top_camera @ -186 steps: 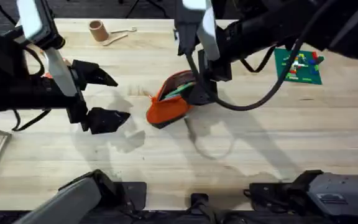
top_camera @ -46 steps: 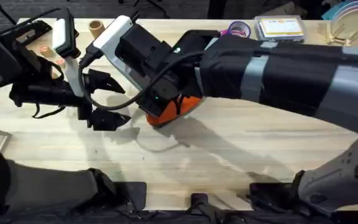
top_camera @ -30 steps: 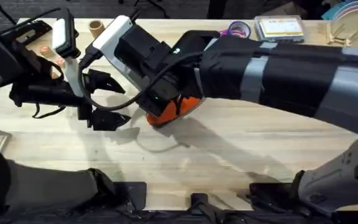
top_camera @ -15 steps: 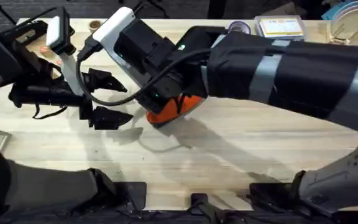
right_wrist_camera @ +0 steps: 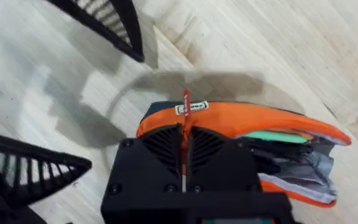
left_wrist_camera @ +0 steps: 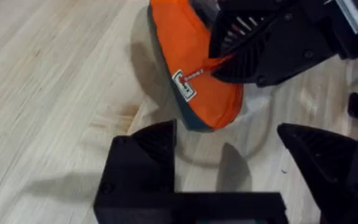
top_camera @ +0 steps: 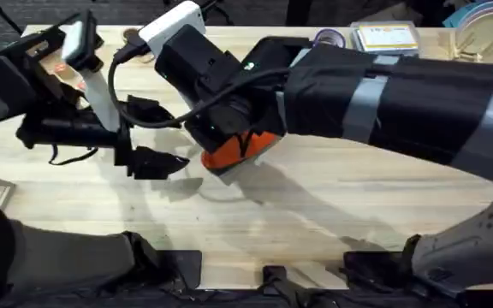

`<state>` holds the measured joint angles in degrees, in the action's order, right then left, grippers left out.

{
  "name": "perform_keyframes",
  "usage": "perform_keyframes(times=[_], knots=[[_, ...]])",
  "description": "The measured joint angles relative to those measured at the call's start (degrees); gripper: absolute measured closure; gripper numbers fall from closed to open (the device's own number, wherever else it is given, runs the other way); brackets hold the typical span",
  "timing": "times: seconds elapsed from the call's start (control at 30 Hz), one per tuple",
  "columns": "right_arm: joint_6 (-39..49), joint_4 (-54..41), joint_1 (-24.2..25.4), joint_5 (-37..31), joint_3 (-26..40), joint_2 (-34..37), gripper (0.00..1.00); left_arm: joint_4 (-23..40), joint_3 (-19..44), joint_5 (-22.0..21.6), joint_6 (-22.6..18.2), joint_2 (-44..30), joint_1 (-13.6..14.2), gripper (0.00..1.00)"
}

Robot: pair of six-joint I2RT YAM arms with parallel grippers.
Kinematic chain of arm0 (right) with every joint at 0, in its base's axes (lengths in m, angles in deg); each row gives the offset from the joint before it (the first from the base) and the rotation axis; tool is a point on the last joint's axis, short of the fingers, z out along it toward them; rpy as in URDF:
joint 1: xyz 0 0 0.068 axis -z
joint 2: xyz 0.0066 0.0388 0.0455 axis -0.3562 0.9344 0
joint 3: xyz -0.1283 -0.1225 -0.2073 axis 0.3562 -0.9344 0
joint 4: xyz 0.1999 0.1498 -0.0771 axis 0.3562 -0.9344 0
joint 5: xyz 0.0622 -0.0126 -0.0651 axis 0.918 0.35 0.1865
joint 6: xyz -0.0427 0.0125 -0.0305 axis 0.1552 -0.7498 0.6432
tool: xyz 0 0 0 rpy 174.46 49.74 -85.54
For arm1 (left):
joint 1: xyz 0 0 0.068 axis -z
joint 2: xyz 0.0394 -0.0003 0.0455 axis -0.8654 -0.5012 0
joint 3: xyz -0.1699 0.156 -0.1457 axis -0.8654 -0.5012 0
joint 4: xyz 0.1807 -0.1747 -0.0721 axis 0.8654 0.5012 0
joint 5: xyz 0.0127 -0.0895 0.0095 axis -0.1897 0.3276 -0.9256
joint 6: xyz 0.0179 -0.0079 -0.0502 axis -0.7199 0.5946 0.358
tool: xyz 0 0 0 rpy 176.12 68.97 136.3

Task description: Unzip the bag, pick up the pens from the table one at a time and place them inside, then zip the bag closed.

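Right gripper [right_wrist_camera: 184, 163] pinching red pull [right_wrist_camera: 186, 112]; left gripper [left_wrist_camera: 241, 162] agape.

Both arms are matte black with white housings near the wrists and black cables looping alongside. The right arm [top_camera: 383, 94] wears grey bands. The jaws are black, ribbed wedges with screw heads at their bases.

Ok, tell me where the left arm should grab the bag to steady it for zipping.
Take the bag by its closed rounded end, the one with the small white label, which faces the open left gripper. That end lies low on the table and bare, while the right gripper pinches the red pull just above. Come in level, fingers straddling the tip.
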<state>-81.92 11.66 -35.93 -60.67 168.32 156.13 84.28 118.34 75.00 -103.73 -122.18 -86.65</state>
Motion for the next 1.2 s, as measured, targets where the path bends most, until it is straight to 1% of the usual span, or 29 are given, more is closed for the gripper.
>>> perform_keyframes(times=[0.2,0.63,0.77,0.9,0.93,1.0,1.1,1.2], knots=[[-1.0,0.3,0.0,-0.7,0.0,0.0,0.971,-3.0,-3.9,1.3,0.2,0.0,2.4,0.007],[-1.3,0.3,0.1,-0.8,0.0,0.0,0.97,-11.2,-12.2,7.3,0.4,0.0,2.6,0.007],[-1.3,0.3,0.1,-0.9,0.0,0.0,0.971,-13.8,-14.0,8.0,0.6,0.0,2.6,0.006],[-1.3,0.3,0.1,-0.9,0.0,0.0,0.971,-17.5,-15.5,8.6,2.6,0.0,2.8,0.006],[-1.3,0.3,0.1,-0.9,0.0,0.0,0.97,-19.3,-15.9,8.9,3.6,0.0,3.8,0.006],[-1.3,0.3,0.1,-0.9,0.0,0.0,0.97,-20.3,-15.9,9.3,3.9,0.0,5.0,0.006],[-1.3,0.3,0.1,-0.9,0.0,0.0,0.971,-22.8,-16.0,9.8,5.4,0.0,7.3,0.006],[-1.3,0.3,0.1,-0.9,0.0,0.0,0.971,-26.2,-16.0,10.3,8.1,0.0,9.6,0.006]])
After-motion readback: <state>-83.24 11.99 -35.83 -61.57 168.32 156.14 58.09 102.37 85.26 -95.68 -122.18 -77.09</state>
